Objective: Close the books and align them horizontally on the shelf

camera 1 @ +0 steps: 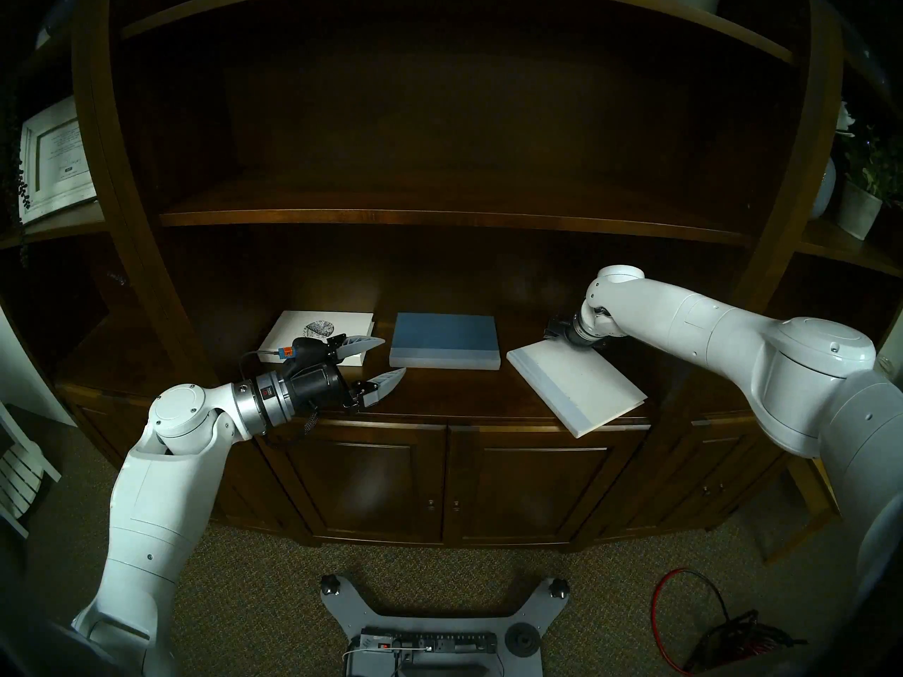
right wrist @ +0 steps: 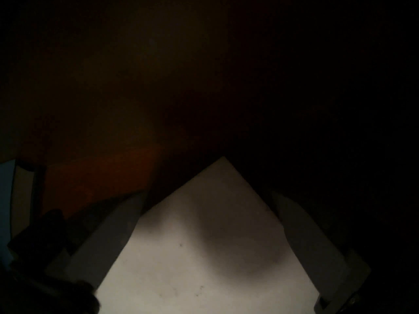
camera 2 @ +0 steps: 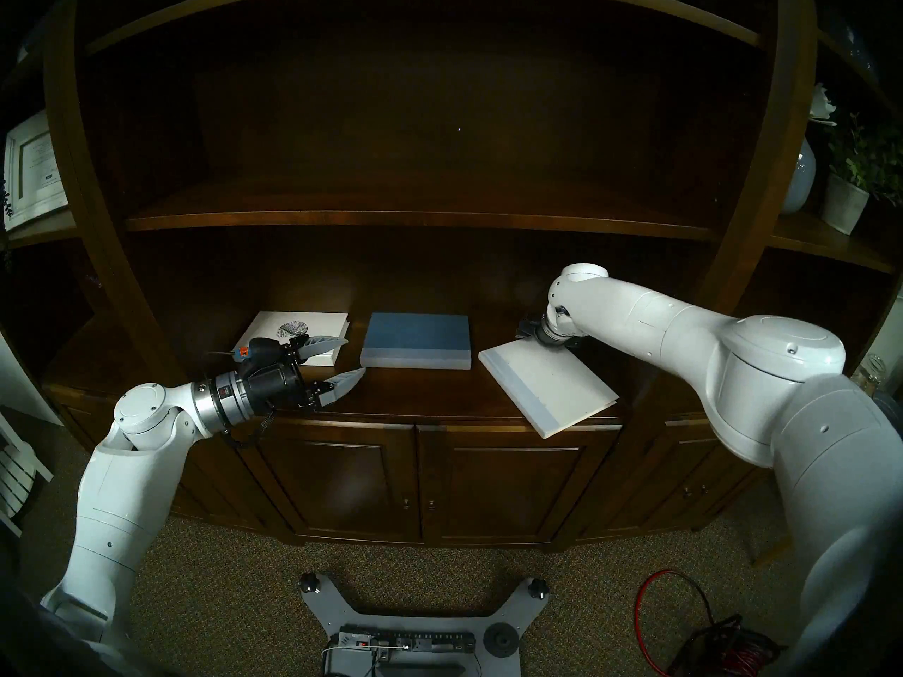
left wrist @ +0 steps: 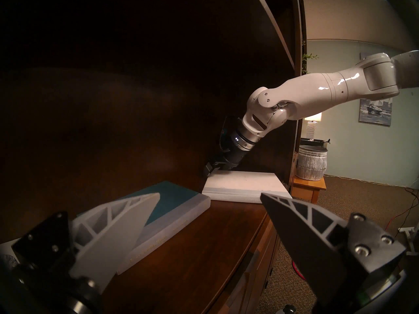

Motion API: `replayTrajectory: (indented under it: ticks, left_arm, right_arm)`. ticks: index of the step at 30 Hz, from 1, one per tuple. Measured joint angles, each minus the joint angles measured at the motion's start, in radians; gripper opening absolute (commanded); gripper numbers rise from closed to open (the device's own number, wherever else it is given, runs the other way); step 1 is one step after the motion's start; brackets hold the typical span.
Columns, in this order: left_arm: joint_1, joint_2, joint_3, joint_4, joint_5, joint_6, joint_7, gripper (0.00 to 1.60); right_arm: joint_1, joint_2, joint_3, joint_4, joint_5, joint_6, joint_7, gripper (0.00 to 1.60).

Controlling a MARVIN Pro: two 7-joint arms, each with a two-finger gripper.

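Lying shut, blue book, spine lettering illegible

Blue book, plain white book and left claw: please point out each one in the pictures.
blue book [camera 1: 442, 338]: head stereo left view, middle of its front cover.
plain white book [camera 1: 584, 387]: head stereo left view, middle of its cover.
left claw [camera 1: 393, 358]: head stereo left view, gap between its fingertips.

- Both arms are covered in glossy white shells with small screws.
- Silver rings and black cables are seen at the left wrist.
- Pale ribbed fingers are fitted.
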Motion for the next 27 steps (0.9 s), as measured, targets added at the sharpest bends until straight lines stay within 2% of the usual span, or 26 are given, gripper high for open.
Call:
replayTrajectory:
  ticks: [7,11,17,27]
  left_arm:
    - [0.0,-0.001,-0.001,0.0,0.002,0.0,-0.001,1.6]
    - [0.0,-0.002,-0.002,0.0,0.003,0.001,-0.002,1.6]
    - [0.0,-0.004,-0.003,0.0,0.004,0.001,-0.003,1.6]
    - [0.0,-0.006,-0.005,0.001,0.008,0.0,-0.005,1.6]
  right_arm:
    - [-0.003,0.052,-0.015,-0.099,-0.02,-0.035,0.008,1.6]
    - [-0.01,0.078,-0.032,-0.158,-0.051,-0.091,0.0,1.6]
    - [-0.014,0.104,-0.069,-0.259,-0.117,-0.177,-0.056,1.6]
    - [-0.01,0.125,-0.1,-0.399,-0.166,-0.218,-0.109,1.6]
